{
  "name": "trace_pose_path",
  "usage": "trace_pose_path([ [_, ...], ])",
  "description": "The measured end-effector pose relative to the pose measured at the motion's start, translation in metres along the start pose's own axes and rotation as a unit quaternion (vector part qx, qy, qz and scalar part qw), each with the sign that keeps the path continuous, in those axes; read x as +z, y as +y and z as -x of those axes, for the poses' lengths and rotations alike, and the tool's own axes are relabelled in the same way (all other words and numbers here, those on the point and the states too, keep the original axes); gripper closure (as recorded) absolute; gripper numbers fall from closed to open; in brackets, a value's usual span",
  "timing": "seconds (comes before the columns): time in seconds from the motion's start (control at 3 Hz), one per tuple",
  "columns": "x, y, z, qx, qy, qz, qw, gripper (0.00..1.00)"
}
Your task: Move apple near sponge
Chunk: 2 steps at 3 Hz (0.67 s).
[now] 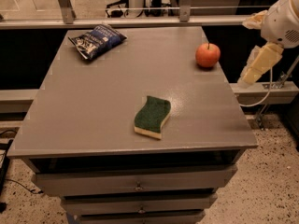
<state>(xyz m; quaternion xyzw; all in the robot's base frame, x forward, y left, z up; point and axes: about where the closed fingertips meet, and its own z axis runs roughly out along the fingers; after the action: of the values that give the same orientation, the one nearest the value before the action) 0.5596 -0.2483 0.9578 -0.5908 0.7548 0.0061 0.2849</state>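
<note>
Apple [208, 55] (untouched), end effector [256, 67] beyond table [107, 101] edge

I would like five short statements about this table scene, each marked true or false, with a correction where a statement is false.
1. The apple sits near the right edge of the table. True.
2. The sponge touches the apple. False: they lie well apart, with the sponge nearer the front edge.
3. The gripper holds the apple. False: it hangs beyond the table's right side, apart from the apple.
4. The blue snack bag lies near the far left corner. True.
5. The sponge lies with its green side up. True.
</note>
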Motion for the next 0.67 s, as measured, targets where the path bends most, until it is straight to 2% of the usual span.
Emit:
trace_pose_path([
  [0.33, 0.042, -0.048, -0.012, 0.056, -0.054, -0.017, 0.9968, 0.0],
  [0.67, 0.064, -0.072, -0.017, 0.099, -0.08, -0.029, 0.9915, 0.0],
])
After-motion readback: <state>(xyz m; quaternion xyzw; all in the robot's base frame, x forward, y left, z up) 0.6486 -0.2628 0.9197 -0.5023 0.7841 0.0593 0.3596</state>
